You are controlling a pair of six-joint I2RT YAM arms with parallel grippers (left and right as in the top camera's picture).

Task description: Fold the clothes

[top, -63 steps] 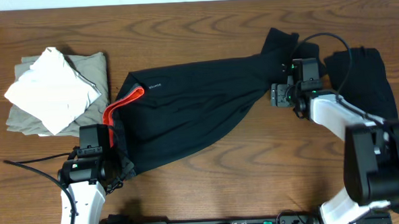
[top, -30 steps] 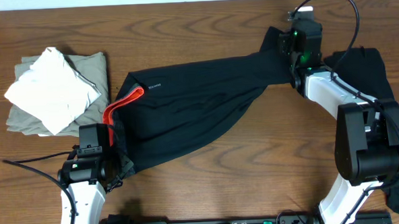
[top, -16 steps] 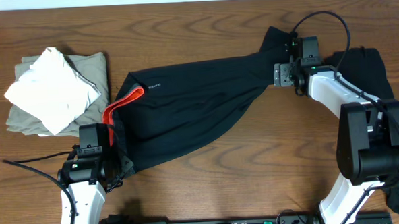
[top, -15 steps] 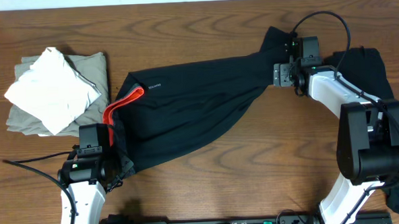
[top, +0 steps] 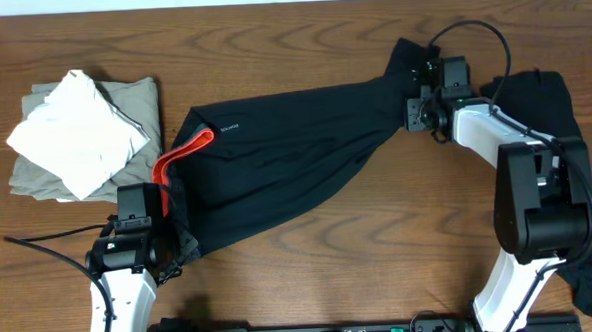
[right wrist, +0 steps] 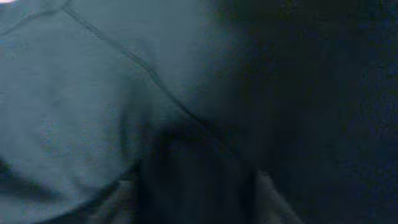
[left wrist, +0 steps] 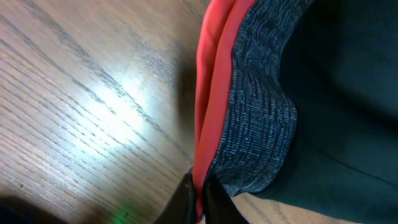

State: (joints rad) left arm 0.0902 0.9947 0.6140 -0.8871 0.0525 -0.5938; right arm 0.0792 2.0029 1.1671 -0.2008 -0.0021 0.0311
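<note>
The right pincer has dropped back onto the pants leg beneath it, grip unreadable, while the left pincer stays clenched on the waistband, readying a fold.

Left arm: white shell link, black boxy wrist behind left pincer, thin black cable behind. Right arm: white link, bulky black segment behind, cable loop above right pincer.
</note>
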